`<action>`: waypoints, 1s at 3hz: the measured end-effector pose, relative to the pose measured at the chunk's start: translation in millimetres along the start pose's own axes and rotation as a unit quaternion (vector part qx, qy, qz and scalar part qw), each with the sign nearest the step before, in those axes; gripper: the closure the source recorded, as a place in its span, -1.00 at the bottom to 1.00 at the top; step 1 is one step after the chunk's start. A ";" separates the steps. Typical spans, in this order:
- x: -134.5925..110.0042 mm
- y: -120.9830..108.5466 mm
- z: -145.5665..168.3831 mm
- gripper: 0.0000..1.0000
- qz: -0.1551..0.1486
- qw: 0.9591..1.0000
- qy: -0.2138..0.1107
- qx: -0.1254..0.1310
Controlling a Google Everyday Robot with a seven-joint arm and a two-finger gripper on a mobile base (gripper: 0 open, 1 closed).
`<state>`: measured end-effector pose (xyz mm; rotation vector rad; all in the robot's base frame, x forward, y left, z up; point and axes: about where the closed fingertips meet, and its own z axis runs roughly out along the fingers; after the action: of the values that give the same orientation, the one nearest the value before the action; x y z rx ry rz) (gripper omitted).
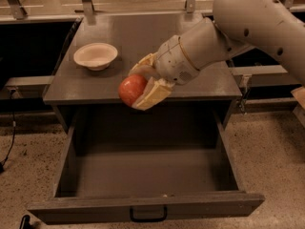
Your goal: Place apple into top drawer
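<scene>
My gripper (139,86) is shut on the red apple (131,89), which sits between its two cream fingers (151,94). It holds the apple in the air over the front edge of the cabinet top, just above the back of the open top drawer (143,173). The drawer is grey, pulled fully out toward the camera, and shows a bare floor. Its flat front panel carries a small black handle (148,215) at centre.
A cream shallow bowl (95,56) stands on the grey cabinet top (190,46) at the back left. My grey arm (252,23) reaches in from the upper right. Metal rails and posts run behind the cabinet. A speckled floor surrounds the drawer.
</scene>
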<state>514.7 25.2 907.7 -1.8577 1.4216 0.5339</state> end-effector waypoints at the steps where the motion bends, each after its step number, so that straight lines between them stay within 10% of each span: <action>1: 36.0 2.4 34.0 1.00 0.019 0.999 0.047 0.004; 2: 99.4 27.5 95.6 1.00 0.038 0.992 0.118 -0.014; 3: 132.2 49.1 131.2 1.00 0.043 0.992 0.117 -0.019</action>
<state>521.7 32.2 715.3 -1.9470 1.6613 0.3976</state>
